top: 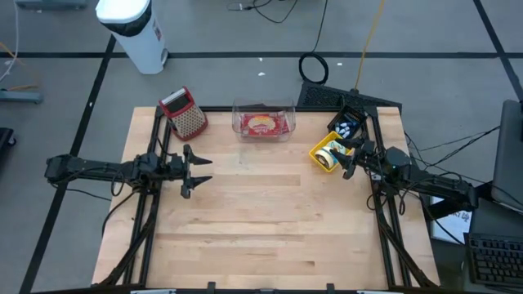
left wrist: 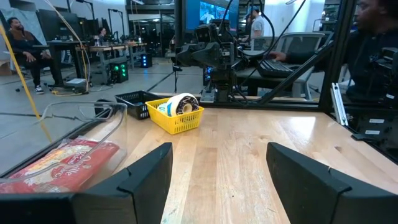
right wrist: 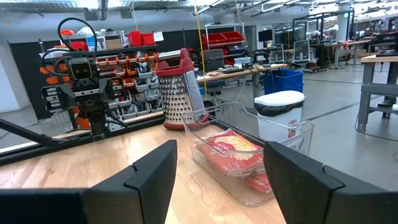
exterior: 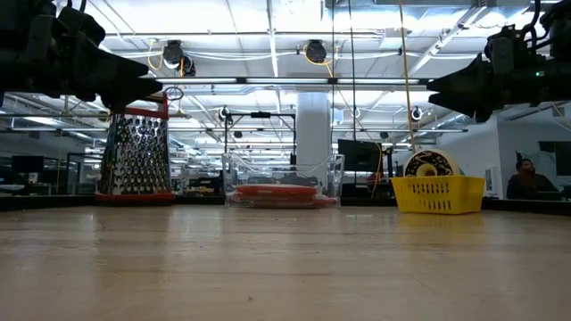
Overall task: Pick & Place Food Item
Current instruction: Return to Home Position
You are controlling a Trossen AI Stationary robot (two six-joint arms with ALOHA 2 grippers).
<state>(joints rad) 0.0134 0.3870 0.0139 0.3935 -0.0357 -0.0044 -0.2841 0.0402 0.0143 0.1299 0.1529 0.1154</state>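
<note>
Red popcorn bags (top: 263, 125) lie stacked inside the transparent bin (top: 263, 106) at the far edge of the wooden surface (top: 261, 229), seen from above. No bag lies loose on the wood, so I judge the placing finished. The left gripper (top: 204, 170) hovers over the left side, well apart from the bin, released and empty. The right gripper (top: 346, 167) hangs just beside a yellow basket (top: 320, 155), carrying nothing.

From surface height, both grippers hang high above the wood, one at each side. The bin sits between a grater (exterior: 134, 156) and the basket, with red showing low inside it.

Past the left arm's fingers (left wrist: 143, 177), spread wide with bare wood between them, the bags rest in the bin off to one side.

Past the right arm's fingers (right wrist: 149, 180), equally spread and grasping nothing, the bags show through the bin's clear wall, with the grater beyond.

All that seems left is for both arms to settle into their rest pose.
</note>
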